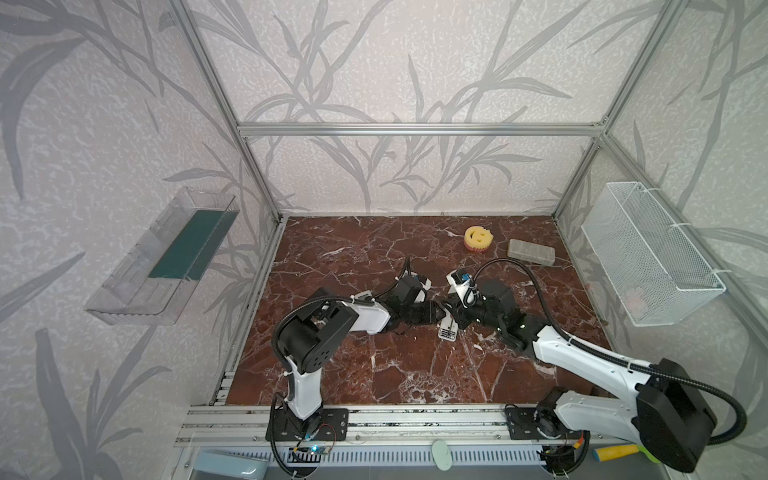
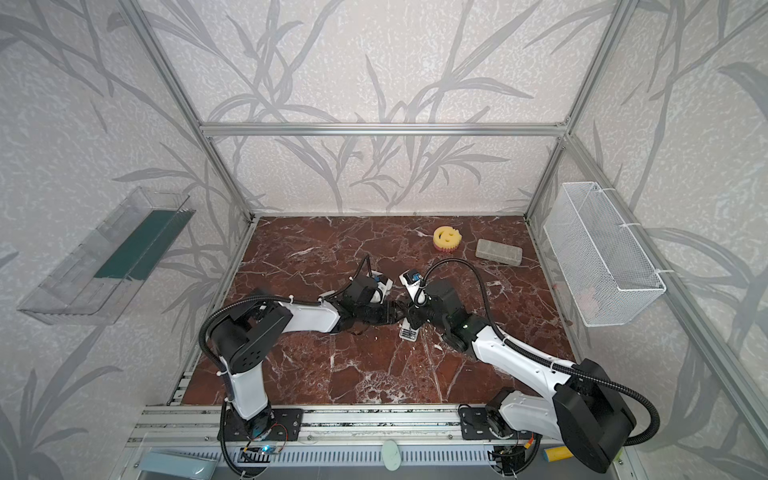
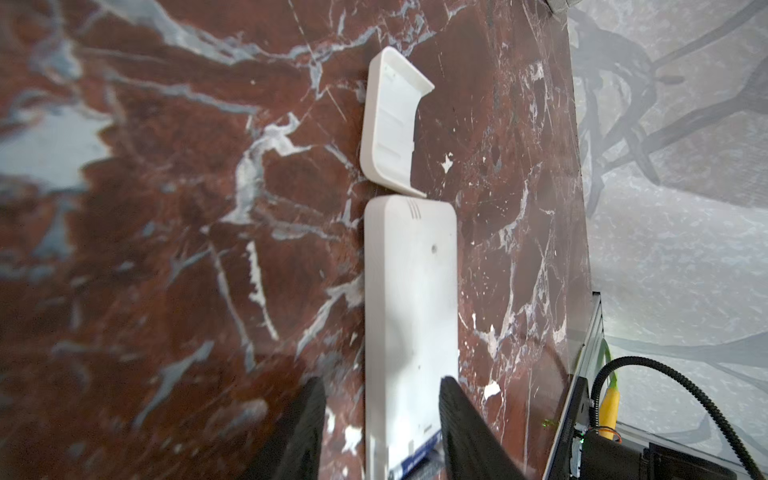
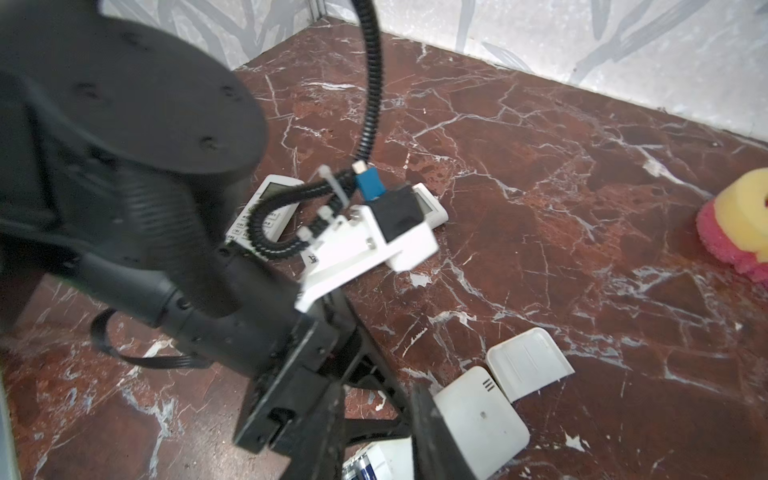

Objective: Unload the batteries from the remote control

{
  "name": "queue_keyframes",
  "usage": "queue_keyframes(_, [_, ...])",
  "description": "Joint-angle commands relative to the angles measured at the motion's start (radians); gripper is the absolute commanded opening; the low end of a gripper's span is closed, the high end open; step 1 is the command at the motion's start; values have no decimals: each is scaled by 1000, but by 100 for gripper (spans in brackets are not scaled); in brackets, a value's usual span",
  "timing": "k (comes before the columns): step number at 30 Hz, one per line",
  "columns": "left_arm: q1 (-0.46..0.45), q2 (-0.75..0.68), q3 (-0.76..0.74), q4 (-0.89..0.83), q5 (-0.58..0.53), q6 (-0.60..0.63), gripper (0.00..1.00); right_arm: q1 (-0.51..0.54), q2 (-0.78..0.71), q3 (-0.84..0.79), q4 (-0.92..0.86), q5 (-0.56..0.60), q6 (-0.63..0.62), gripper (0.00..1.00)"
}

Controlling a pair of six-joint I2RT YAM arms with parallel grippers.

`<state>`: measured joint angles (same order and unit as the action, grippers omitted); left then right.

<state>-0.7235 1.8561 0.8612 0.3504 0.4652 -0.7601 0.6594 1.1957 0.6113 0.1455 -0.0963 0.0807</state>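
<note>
A white remote control (image 3: 411,311) lies back up on the marble floor, and in both top views only its end (image 1: 448,331) shows between the two arms. Its detached white cover (image 3: 392,124) lies just past one end. In the open compartment a blue and silvery battery (image 3: 415,459) shows; any other batteries are hidden. My left gripper (image 3: 380,386) is open astride the remote, one finger (image 3: 307,428) clear of its edge. My right gripper (image 4: 378,390) has its jaws narrowly apart, well above the remote (image 4: 478,415).
A yellow and pink smiley sponge (image 1: 478,237) and a grey block (image 1: 531,251) sit at the back right. A wire basket (image 1: 652,257) hangs on the right wall, a clear tray (image 1: 162,257) on the left. Another white remote (image 4: 270,203) lies behind the left wrist camera.
</note>
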Motion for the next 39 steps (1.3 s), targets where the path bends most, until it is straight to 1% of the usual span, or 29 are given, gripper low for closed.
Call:
queue_keyframes(1, [7, -96, -56, -3, -37, 1, 47, -6, 5, -37, -77, 92, 60, 0])
queue_keyframes(4, [3, -157, -126, 18, -30, -15, 47, -6, 7, -38, -77, 93, 72, 0])
queue_keyframes(6, [-19, -181, -174, 51, -31, -29, 43, -7, 11, -36, -75, 95, 80, 0])
queue_keyframes(10, [-97, -201, -246, 134, -55, -57, 27, -6, 29, -31, -81, 99, 99, 0])
queue_keyframes(12, [-133, -203, -263, 161, -71, -62, 23, -7, 37, -25, -89, 98, 106, 0])
queue_keyframes(14, [-163, -202, -274, 184, -89, -58, 22, -6, 44, -21, -95, 98, 111, 0])
queue_keyframes(16, [-174, -191, -275, 186, -95, -54, 22, -6, 48, -18, -99, 96, 116, 0])
queue_keyframes(18, [-175, -180, -278, 195, -101, -56, 21, -6, 50, -15, -105, 98, 120, 0])
queue_keyframes(25, [-175, -126, -269, 214, -102, -58, 13, -7, 51, -5, -124, 99, 129, 0])
queue_keyframes(29, [-175, -108, -270, 212, -106, -68, 12, -7, 54, -5, -127, 98, 134, 0])
queue_keyframes(39, [-175, -117, -269, 192, -114, -58, 12, -8, 53, 19, -131, 93, 124, 0])
